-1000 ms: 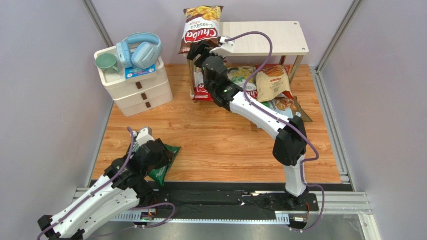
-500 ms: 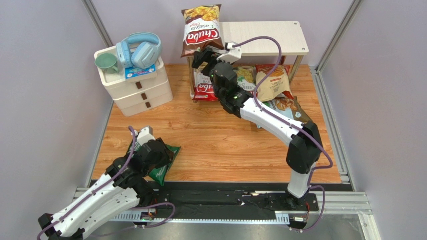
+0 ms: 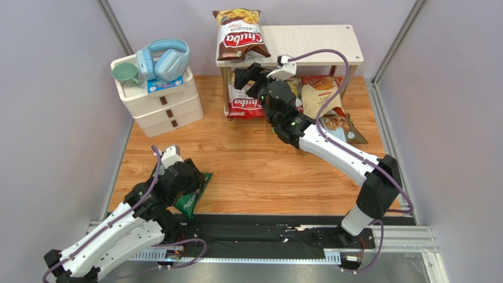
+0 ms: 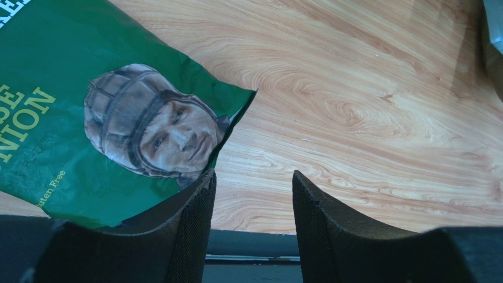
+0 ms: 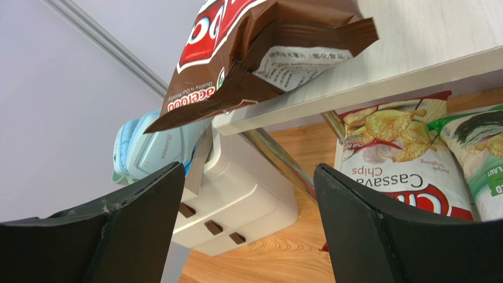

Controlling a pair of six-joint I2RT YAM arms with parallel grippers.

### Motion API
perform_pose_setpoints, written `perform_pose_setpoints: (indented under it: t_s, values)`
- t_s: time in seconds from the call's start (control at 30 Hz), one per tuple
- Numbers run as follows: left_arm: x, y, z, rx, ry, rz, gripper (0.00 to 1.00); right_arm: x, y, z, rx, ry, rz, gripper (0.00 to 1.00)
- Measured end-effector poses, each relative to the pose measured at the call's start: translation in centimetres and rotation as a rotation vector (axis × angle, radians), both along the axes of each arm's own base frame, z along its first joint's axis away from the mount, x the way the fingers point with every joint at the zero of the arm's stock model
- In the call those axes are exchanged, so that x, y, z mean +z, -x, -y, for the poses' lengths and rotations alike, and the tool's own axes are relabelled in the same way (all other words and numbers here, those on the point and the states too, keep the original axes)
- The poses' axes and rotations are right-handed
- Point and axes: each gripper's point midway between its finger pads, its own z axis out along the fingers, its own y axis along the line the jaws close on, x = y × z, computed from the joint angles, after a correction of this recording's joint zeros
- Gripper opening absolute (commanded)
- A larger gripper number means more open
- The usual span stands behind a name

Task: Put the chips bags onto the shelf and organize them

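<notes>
Six chips bags (image 3: 245, 107): brown Chuba bag (image 3: 238, 36) lying atop pale wooden two-tier shelf (image 3: 330, 44), four clustering at its lower tier, dark green face-printed bag (image 4: 88, 118) lying on tabletop (image 4: 354, 88) beside spread, empty left gripper (image 4: 254, 177). Also gaping empty: right gripper (image 5: 248, 168); only its wrist view is showing green-white bag (image 5: 478, 159) clearly.

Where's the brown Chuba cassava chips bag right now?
Top view: the brown Chuba bag lies on top of the shelf, at its left end, overhanging the edge, just beyond the right end effector and above the red Chuba bag.
</notes>
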Motion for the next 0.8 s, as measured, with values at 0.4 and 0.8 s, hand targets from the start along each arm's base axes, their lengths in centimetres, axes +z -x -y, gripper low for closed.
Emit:
perform_pose_setpoints:
  t_s: [0.4,0.8]
  values:
    - [4.3,-0.4,-4.5,0.143,-0.109,0.075,0.67,-6.5,8.9,3.8,0.211,0.123,-0.157,0.85]
    - [0.4,0.2,-6.9,0.378,-0.305,-0.222,0.65,-9.2,17.2,11.0,0.266,0.168,-0.203,0.85]
